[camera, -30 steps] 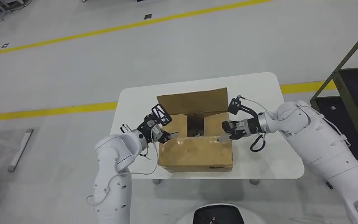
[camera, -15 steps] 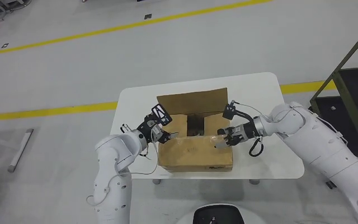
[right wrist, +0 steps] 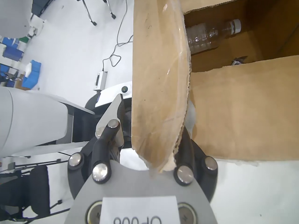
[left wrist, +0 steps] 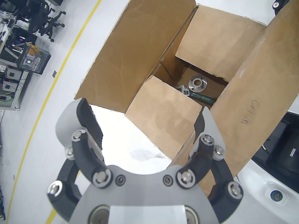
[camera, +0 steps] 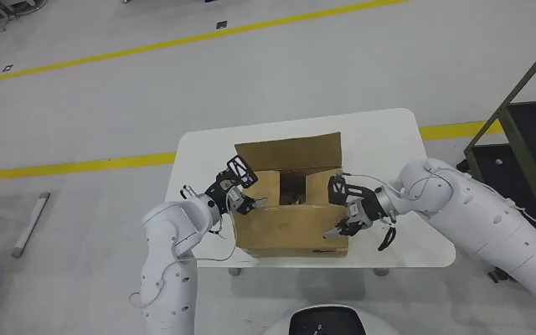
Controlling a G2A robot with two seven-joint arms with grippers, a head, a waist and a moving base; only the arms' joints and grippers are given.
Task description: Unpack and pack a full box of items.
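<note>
A brown cardboard box (camera: 289, 167) stands on the white table (camera: 385, 134) with its flaps up. My left gripper (left wrist: 143, 115) is open at the box's left end, with the corner of a side flap (left wrist: 163, 115) between its fingers. My right gripper (right wrist: 151, 117) is closing at the right end, and the corner of the long front flap (right wrist: 158, 71) lies between its jaws. In the top view the left gripper (camera: 245, 203) and right gripper (camera: 345, 224) flank the front flap (camera: 293, 228). Inside lie a metal flange (left wrist: 198, 83), a green-handled wrench (left wrist: 201, 97) and a clear bottle (right wrist: 210, 36).
A green metal frame (camera: 511, 109) stands off the table's right side. Bare table shows behind the box and at its right end. A yellow line (camera: 84, 163) runs across the floor beyond the table.
My right gripper has moved from the box's right side down toward the near right corner, onto the end of the front flap. The left arm has kept still.
</note>
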